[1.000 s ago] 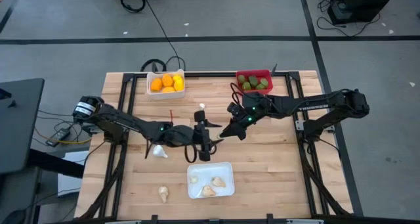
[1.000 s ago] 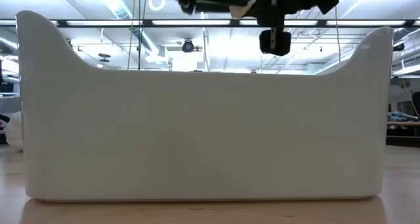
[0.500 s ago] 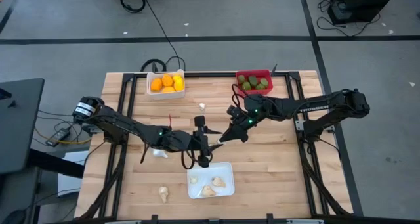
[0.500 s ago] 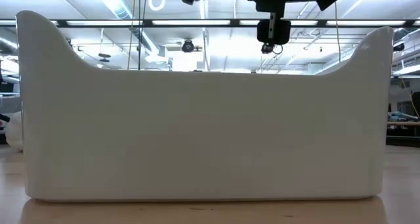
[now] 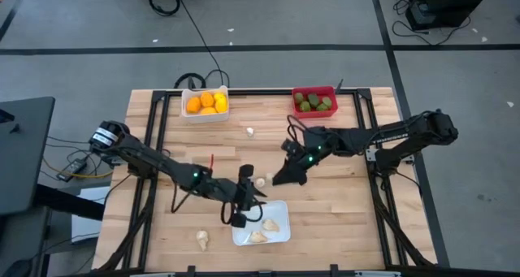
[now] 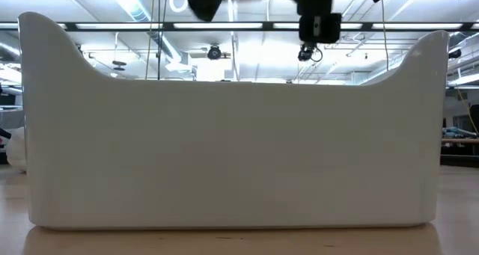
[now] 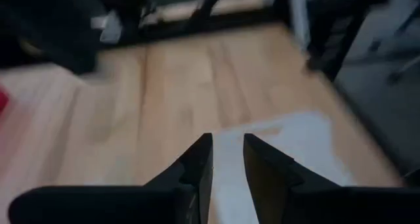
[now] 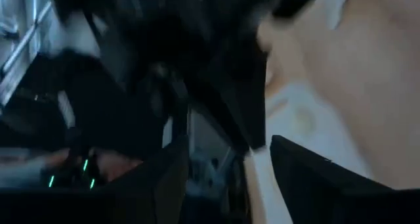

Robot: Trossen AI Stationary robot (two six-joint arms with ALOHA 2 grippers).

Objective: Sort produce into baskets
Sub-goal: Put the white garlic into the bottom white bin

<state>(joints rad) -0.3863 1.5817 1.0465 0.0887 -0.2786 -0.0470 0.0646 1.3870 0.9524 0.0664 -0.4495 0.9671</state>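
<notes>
1. The left gripper (image 5: 237, 218) hangs over the back-left corner of the tray (image 5: 277, 209). Its wrist view looks down on the tray's white floor. The fingers (image 7: 199, 159) stand narrow with nothing between them, so it carries no produce. That looks like a pose over a drop spot rather than a pick.
2. One garlic bulb (image 5: 201, 241) lies on bare wood, near the table's front edge and well left of the tray. It is unsorted, and I judge it the left arm's natural next job.
3. The white bin (image 5: 188, 93) at the back holds the oranges (image 5: 205, 103). They are grouped there by kind, and no orange lies loose.
4. The tray holds pale bulbs (image 5: 270, 225), so garlic belongs there. A small white scrap (image 5: 250, 132) sits alone mid-table, and what it is I cannot tell.
5. Another bulb (image 5: 260, 181) rests on the table just behind the tray, between the two grippers.
6. The right gripper (image 5: 284, 176) is raised and just beside that bulb. Its fingers (image 8: 308, 178) are spread wide and empty.
7. The red bin (image 5: 329, 90) at the back right holds the green fruits (image 5: 310, 102), on the right arm's side.
</notes>
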